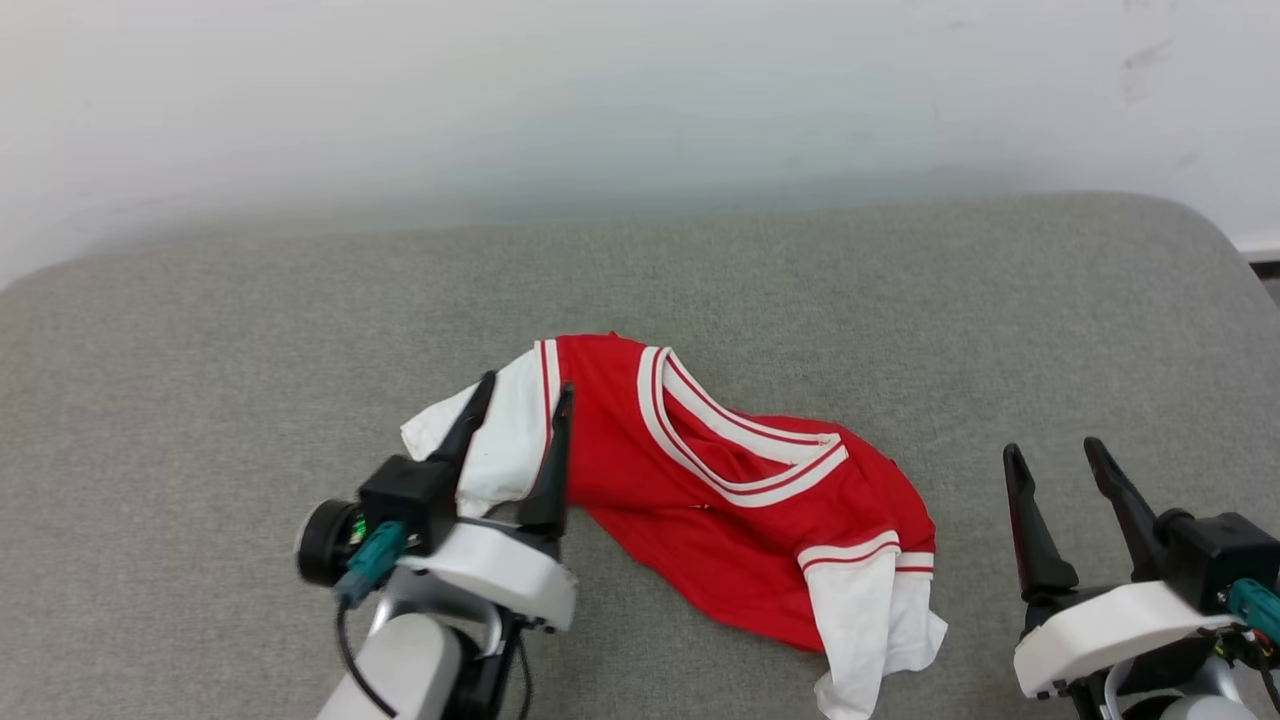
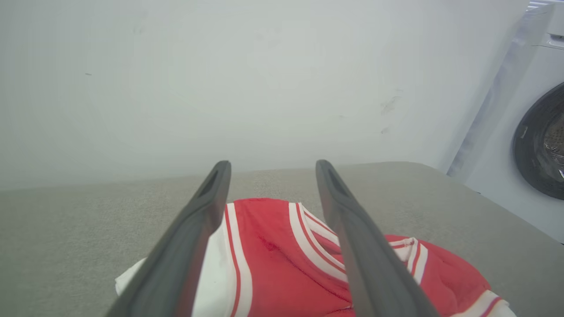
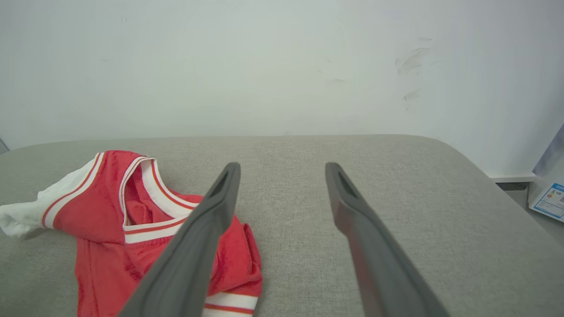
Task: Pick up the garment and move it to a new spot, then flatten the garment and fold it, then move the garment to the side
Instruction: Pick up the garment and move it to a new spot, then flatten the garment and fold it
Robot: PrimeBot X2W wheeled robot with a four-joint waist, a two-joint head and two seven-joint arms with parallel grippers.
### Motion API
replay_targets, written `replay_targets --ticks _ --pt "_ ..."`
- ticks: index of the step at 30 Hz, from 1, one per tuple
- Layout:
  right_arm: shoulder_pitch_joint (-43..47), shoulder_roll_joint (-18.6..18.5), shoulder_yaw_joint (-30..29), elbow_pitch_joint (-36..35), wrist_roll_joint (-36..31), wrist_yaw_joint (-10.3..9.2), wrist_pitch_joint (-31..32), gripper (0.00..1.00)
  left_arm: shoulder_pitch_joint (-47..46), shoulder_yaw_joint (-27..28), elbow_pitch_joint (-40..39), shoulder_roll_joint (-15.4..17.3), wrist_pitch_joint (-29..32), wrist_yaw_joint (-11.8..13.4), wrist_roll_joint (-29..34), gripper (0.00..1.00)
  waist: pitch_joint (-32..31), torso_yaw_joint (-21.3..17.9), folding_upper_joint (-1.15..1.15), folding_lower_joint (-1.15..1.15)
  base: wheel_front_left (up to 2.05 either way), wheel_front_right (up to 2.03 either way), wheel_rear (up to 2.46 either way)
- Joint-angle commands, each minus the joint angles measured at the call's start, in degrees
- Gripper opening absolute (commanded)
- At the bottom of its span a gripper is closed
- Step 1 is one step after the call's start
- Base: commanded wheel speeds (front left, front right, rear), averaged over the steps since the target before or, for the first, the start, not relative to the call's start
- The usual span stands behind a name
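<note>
Item 1, left gripper (image 1: 527, 386): fingers spread wide, nothing clasped; set astride a white sleeve end.
Item 2, garment (image 1: 700, 480): red T-shirt, laid crumpled at the middle of the grey padded surface (image 1: 200, 420); neckband turned upward, second white sleeve trailed toward the near edge.
Item 3, right gripper (image 1: 1052, 447): fingers spread wide, empty; held over bare surface, apart from the garment.

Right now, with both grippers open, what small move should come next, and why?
Probably move the right gripper left to the near white sleeve: the garment lies crumpled, the left gripper hangs open over its other sleeve, and the right one stands apart from the cloth.
</note>
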Motion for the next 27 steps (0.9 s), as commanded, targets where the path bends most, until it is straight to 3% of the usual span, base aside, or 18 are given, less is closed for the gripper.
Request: replay_targets --ticks 1,11,20,24,27 --pt "1.0 0.1 0.0 -0.5 -0.4 -0.04 0.4 1.0 1.1 1.0 -0.5 0.5 -0.3 0.5 -0.1 1.0 -1.4 0.9 0.0 0.0 0.0 0.0 0.0" --pt "5.4 0.1 0.1 -2.8 -0.4 -0.04 2.4 1.0 9.8 8.8 -3.4 5.3 -0.4 3.5 -0.4 1.0 -4.8 2.7 0.0 0.0 0.0 0.0 0.0" --pt "7.3 0.1 -1.1 -4.6 0.6 -0.04 4.2 1.0 14.4 10.1 -5.0 7.2 -0.2 3.6 -1.1 1.0 -5.1 3.1 0.0 0.0 0.0 0.0 0.0" --pt "7.8 0.1 -2.0 -4.8 2.0 -0.04 7.8 1.0 14.7 10.0 -5.0 7.3 -0.2 3.5 -1.6 1.0 -4.7 3.3 0.0 0.0 0.0 0.0 0.0" --pt "9.0 0.1 -0.7 -4.3 3.1 -0.04 14.1 1.0 14.3 9.9 -5.1 6.8 -0.2 3.5 -1.7 1.0 -4.3 3.6 0.0 0.0 0.0 0.0 0.0"
